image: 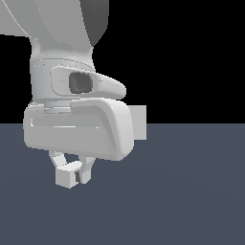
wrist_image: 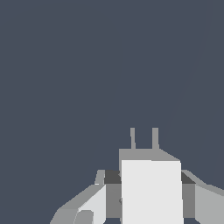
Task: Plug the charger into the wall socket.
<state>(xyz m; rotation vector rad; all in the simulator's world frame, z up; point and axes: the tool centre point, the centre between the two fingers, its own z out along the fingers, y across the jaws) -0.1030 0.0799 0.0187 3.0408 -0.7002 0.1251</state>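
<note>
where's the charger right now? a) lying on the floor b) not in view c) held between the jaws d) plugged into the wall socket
c: the charger sits clamped in the gripper, prongs pointing at bare floor, while the wall socket stands apart, partly hidden behind the hand.

The place is no real room but a bare simulated test scene. A flat, untextured slate-blue floor (image: 191, 191) runs to a straight horizon under a plain black backdrop (image: 191, 57). Everything is rendered in smooth, shadeless greys and whites, like the robot arm (image: 72, 95). A pale square (image: 139, 122) behind it is perhaps a wall plate, mostly hidden.
</note>
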